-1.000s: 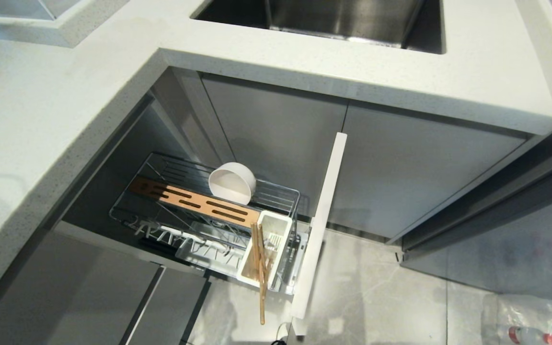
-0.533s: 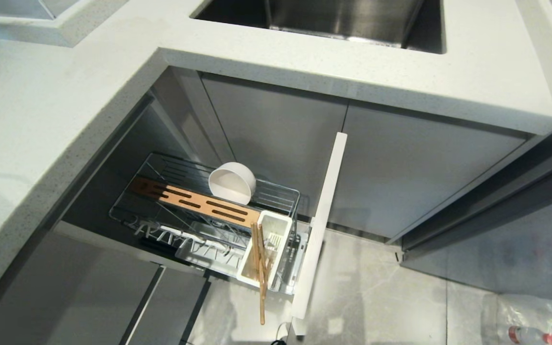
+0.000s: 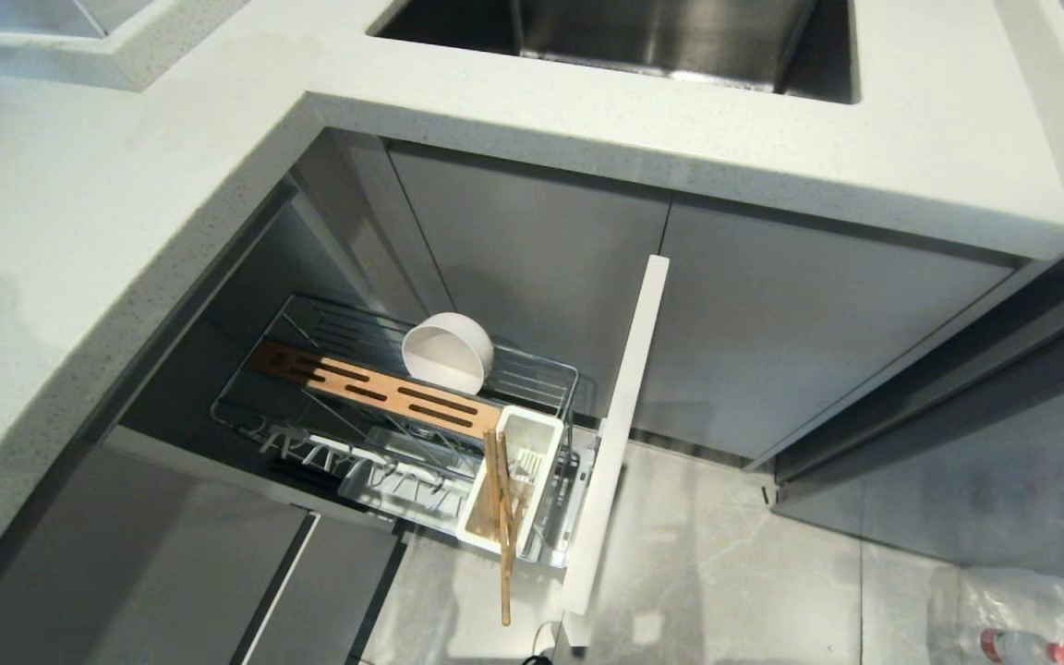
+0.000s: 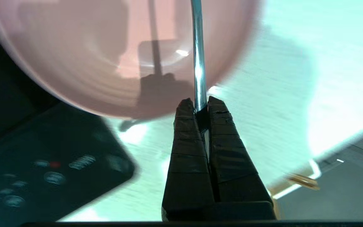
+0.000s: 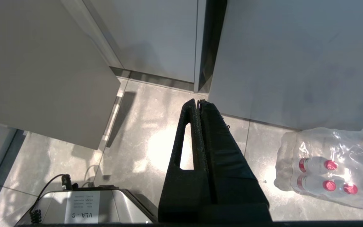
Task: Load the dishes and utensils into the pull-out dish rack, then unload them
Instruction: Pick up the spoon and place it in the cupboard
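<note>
Left gripper clamped on spoon, its handle running straight out from the fingertips over the pink plate; cutlery box lies in the rack's near right corner; right gripper together, parked.

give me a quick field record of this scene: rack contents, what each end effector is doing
rack: pull-out dish rack pulled out under the countertop
bowl: cream bowl on its side in the rack
chopsticks: chopsticks standing in the white cutlery box
left end effector: left end effector shut on the metal spoon, over the pink plate
right end effector: right end effector shut, empty, above the floor
</note>
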Robot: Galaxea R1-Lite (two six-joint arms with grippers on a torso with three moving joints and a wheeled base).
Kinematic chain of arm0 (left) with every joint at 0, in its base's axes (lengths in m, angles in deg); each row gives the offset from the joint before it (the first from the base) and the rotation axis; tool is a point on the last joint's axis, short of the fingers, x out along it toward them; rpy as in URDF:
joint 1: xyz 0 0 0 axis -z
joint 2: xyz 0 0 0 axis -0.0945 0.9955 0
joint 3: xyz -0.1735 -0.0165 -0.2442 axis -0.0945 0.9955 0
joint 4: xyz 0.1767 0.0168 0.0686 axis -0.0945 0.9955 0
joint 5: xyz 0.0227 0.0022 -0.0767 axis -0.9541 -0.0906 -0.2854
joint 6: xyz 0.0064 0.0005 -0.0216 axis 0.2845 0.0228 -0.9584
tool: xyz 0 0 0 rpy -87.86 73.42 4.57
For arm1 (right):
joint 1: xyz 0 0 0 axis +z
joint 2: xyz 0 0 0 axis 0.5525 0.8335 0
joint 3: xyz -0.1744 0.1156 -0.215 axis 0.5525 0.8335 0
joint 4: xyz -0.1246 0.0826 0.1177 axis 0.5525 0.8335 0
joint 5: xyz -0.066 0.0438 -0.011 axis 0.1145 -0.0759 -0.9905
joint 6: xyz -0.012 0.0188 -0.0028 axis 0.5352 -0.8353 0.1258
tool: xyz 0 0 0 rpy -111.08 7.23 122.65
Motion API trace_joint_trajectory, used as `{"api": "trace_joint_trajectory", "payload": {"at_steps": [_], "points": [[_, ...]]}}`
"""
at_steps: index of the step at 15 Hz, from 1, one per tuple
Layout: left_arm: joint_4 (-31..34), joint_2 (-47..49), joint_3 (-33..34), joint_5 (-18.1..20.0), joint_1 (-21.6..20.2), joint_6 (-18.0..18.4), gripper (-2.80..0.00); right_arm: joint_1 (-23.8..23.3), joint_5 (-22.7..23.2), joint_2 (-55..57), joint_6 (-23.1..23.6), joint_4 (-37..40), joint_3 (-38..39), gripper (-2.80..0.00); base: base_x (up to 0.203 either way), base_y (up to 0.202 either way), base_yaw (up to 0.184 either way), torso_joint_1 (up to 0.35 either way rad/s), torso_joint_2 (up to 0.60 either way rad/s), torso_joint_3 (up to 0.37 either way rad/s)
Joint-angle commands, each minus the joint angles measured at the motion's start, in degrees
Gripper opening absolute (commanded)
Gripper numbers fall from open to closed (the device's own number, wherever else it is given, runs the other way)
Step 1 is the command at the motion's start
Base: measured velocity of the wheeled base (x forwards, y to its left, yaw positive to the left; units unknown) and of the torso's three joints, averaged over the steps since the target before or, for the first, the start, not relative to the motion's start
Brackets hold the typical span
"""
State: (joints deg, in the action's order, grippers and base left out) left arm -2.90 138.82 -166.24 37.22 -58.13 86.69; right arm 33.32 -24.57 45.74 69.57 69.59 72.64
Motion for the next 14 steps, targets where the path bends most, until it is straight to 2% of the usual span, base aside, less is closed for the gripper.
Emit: {"api": "trace_joint_trajectory", "payload": {"at_steps": [1,3,6,11,14], "points": [[0.21,-3.81,0.05,0.34,2.88,-1.85,-2.80,-0.04,-0.01,0.05,-0.01,-0.02,0.09,-2.80,0.000,0.000,0.000,0.000,0.00,0.000],[0.02,-5.30,-0.35,-0.65,9.63,-5.03,-2.80,-0.04,-0.01,0.05,-0.01,-0.02,0.09,-2.80,0.000,0.000,0.000,0.000,0.00,0.000],[0.11,-6.91,-0.20,-4.72,23.18,-7.56,-2.80,-0.04,-0.01,0.05,-0.01,0.06,0.09,-2.80,0.000,0.000,0.000,0.000,0.00,0.000],[0.27,-10.17,0.94,-9.10,49.64,-12.94,-2.80,-0.04,-0.01,0.05,-0.01,0.06,0.09,-2.80,0.000,0.000,0.000,0.000,0.00,0.000],[0.28,-12.03,4.33,-10.85,66.07,-16.26,-2.80,-0.03,-0.01,0.05,-0.01,0.02,0.09,-2.80,0.000,0.000,0.000,0.000,0.00,0.000]]}}
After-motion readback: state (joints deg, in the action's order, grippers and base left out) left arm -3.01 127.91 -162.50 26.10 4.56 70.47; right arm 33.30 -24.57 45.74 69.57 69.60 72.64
